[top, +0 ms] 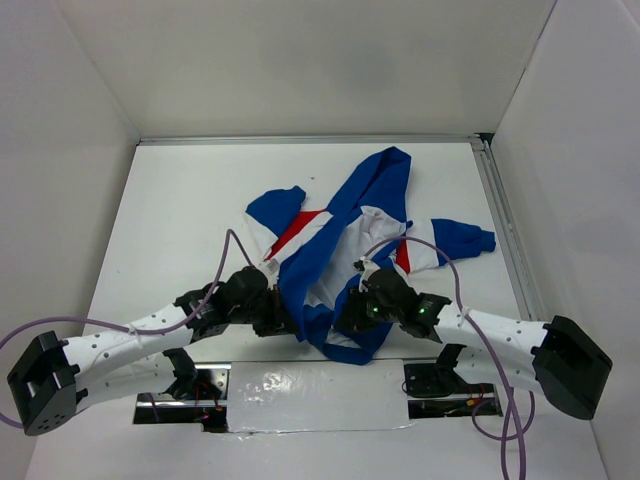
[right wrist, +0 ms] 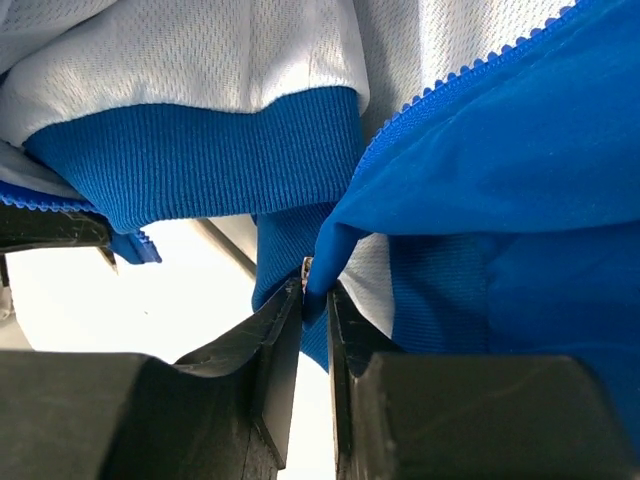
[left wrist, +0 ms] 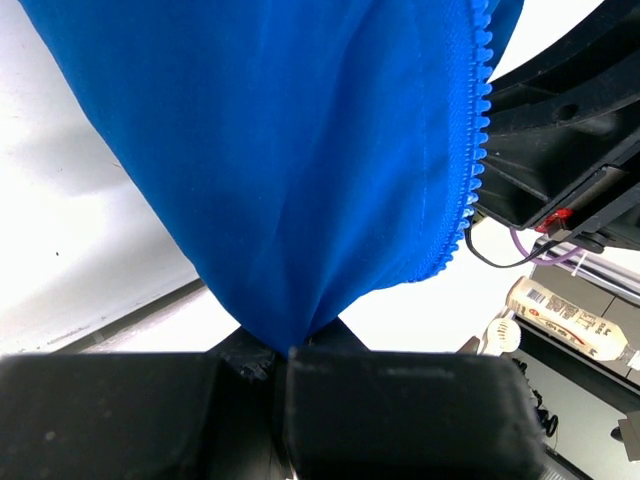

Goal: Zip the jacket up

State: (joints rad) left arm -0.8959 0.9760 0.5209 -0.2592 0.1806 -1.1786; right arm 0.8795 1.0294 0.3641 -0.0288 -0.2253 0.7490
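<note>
Nearest you, the right gripper (right wrist: 315,300) has its jaws pinched almost together on a fold of the jacket (top: 340,260) hem, just beside the zipper teeth (right wrist: 450,85). The left gripper (left wrist: 285,352) is clamped tight on the opposite front edge. Both arms reach low and inward, the jacket lying unzipped beyond their fingertips. This looks like lining up the zipper's bottom ends, so next you must mate them exactly.

The left arm (top: 120,340) and right arm (top: 505,335) lie low, reaching in toward the middle. The left gripper (left wrist: 285,352) is pinched tight on the jacket (left wrist: 300,150). The right gripper (right wrist: 315,300) nips its blue edge too.
</note>
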